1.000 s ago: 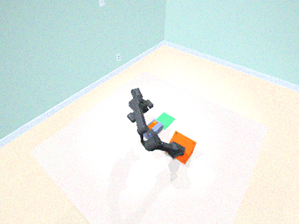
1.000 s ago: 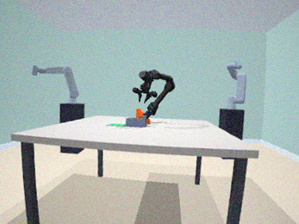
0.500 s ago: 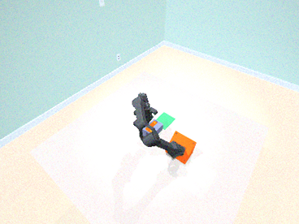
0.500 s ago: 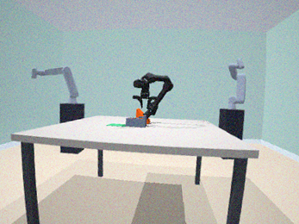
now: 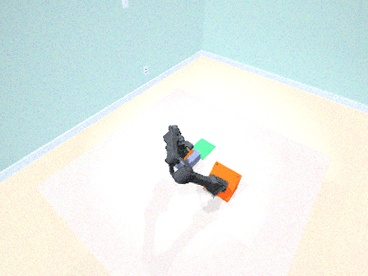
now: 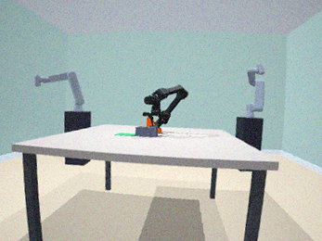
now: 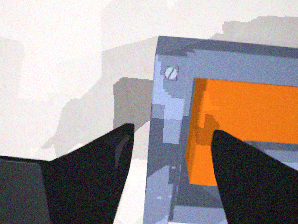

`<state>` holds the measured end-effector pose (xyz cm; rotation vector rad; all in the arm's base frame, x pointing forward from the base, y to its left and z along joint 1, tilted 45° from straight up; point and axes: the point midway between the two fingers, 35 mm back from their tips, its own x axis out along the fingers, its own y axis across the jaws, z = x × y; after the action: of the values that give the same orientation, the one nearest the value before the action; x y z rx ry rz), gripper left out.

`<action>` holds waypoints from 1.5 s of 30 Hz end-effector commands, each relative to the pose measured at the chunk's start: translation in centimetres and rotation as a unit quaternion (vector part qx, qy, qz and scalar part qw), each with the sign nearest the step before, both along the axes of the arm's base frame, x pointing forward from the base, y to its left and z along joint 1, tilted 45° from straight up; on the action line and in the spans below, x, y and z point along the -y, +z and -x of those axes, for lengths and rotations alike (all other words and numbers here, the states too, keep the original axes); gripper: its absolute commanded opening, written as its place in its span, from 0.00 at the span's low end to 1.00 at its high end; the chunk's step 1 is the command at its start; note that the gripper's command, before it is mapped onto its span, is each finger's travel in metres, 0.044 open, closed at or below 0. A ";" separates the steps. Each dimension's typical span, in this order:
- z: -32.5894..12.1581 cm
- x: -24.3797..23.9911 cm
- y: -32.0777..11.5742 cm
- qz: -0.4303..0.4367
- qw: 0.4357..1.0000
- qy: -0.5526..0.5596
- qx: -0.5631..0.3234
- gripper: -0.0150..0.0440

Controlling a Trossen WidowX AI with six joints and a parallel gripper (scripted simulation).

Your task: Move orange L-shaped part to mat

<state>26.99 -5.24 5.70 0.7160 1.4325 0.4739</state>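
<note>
The orange part (image 5: 188, 154) (image 7: 250, 107) lies in the pocket of the grey tray (image 5: 193, 161) (image 6: 146, 131) (image 7: 172, 95). In the wrist view its bent end shows near the screwed corner of the tray, and its far end runs out of frame. My gripper (image 7: 173, 135) is open and empty, pointing down above the tray. The right fingertip appears over the bent end of the part, the left one outside the tray wall. I cannot tell their height or any contact. The green mat (image 5: 205, 148) (image 6: 123, 135) lies flat beside the tray with nothing on it.
An orange block (image 5: 230, 174) stands at the arm's base, close to the tray. The arm hides some of the tray in the top view. Two grey arms on dark pedestals (image 6: 77, 120) (image 6: 249, 131) stand beyond the table (image 6: 91, 145).
</note>
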 end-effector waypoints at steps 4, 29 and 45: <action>0.0 -0.9 -0.8 -0.003 1.000 -0.002 -0.003 0.56; -0.2 -2.7 -2.6 -0.004 1.000 -0.002 -0.003 0.56; -0.3 -2.6 -1.6 -0.004 1.000 -0.001 -0.001 0.56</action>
<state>27.24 -2.53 3.53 0.7278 1.4322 0.4819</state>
